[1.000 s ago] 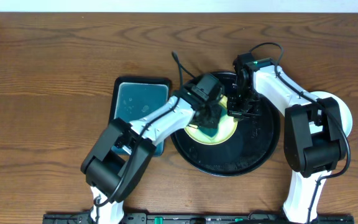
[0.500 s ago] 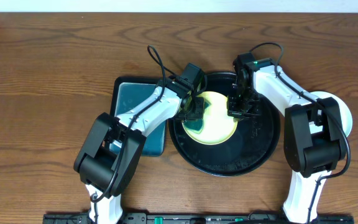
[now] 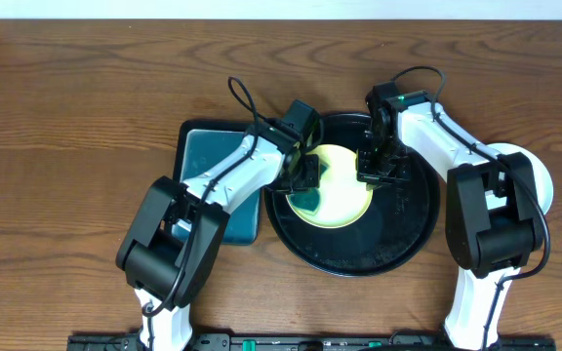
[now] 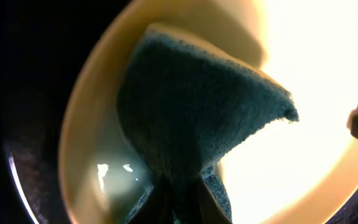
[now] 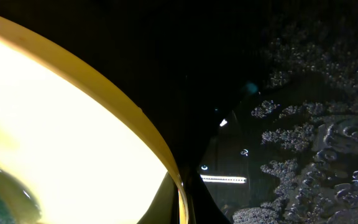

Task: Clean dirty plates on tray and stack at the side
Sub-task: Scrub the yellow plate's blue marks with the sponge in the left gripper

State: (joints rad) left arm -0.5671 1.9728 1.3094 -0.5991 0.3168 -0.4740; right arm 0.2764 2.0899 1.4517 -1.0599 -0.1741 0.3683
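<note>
item: pale yellow plate [image 3: 344,190], on black tray [image 3: 398,244], table centre; wiping apparently under way. left gripper [image 3: 303,185] clamped on teal sponge [image 3: 310,203] at plate's left edge. right gripper [image 3: 374,175] pinched on its right rim. pale plate [image 3: 542,185] near table's right edge, seemingly done. stacking of the yellow one pending.

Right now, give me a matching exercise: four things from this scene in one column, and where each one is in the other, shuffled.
1 sponge
2 yellow plate
3 teal tray
4 right gripper

A lying in the black tray
B pinching the plate's rim
C on the table, left of the black tray
D held by the left gripper, against the plate

Pairs: 1-D, 2-A, 3-C, 4-B
</note>
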